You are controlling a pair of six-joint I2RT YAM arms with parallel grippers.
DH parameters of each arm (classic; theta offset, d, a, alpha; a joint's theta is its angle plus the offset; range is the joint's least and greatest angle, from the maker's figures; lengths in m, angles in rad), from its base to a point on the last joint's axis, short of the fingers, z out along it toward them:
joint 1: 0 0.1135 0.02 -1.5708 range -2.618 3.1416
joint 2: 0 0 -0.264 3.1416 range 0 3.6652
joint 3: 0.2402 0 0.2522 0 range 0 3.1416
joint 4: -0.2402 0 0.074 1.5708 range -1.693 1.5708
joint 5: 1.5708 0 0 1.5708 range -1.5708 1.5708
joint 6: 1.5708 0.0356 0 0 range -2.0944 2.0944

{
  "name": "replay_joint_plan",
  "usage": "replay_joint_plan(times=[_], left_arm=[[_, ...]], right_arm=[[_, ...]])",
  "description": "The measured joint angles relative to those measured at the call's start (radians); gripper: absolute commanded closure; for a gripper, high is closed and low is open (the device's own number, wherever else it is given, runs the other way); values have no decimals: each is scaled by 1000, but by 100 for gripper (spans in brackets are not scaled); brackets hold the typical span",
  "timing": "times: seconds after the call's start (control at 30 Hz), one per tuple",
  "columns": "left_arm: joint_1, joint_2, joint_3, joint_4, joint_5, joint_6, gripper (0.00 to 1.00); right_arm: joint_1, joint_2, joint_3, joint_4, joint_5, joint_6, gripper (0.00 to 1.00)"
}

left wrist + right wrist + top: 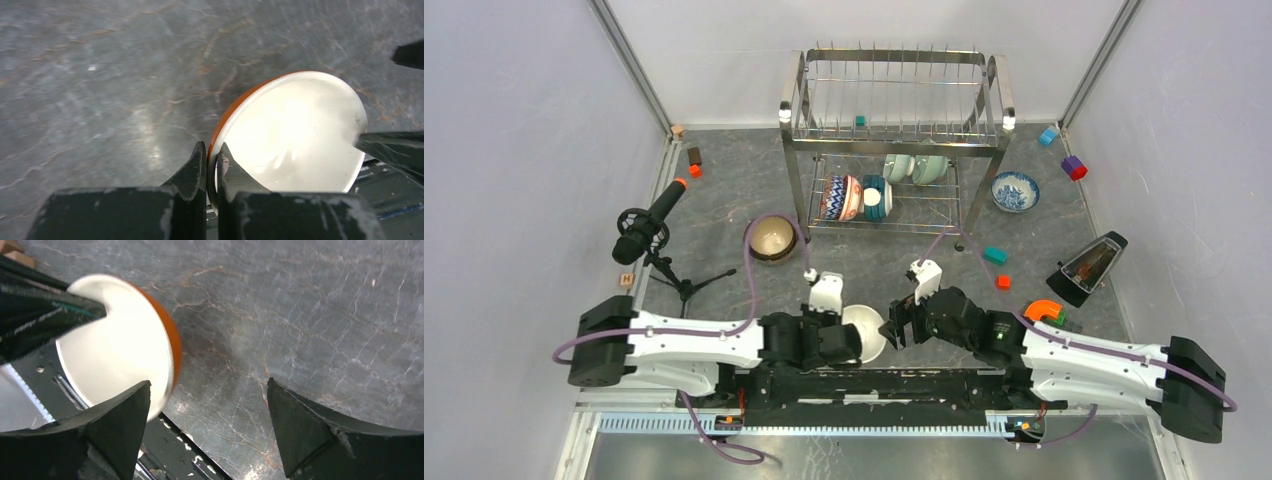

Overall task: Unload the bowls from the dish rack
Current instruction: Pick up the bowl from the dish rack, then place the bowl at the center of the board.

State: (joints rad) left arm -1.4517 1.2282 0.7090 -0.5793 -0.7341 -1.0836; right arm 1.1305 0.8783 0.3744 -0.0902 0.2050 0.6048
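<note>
The left fingers [202,160] are closed tight on the rim of a red-orange bowl [295,130] with a white inside, one finger inside the lip and one outside. The right fingers [120,425] stand wide apart just beside the same bowl, holding nothing. The bowl hangs mouth up between the two arms, above the near edge of the surface [724,190]. As I judge it, the step is to set this bowl down. A pinch on a thin rim lets a bowl swing, so the left arm should travel slowly, and only once the right fingers are drawn clear to the right. A bare patch near the brown bowl [772,238], but apart from it, suits. Level the bowl, lower until its foot rests, then open. More bowls wait in the dish rack [894,55] at the far side.
</note>
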Motion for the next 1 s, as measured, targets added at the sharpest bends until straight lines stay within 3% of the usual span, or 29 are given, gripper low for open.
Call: replay_joint_plan(times=[0.17, 0.37, 0.7, 1.0], left_arm=[[40, -150, -21, -174, -72, -97, 98], [209, -295, -95, -272, -92, -143, 98], [417, -305, -135, -308, -56, -141, 98], [545, -339, -174, -354, -40, -169, 98]], right_arm=[[0, -66, 43, -32, 8, -40, 3], [0, -164, 34, -69, 82, -51, 2], [0, -327, -91, -87, 121, -25, 2], [0, -346, -135, -76, 134, -14, 2]])
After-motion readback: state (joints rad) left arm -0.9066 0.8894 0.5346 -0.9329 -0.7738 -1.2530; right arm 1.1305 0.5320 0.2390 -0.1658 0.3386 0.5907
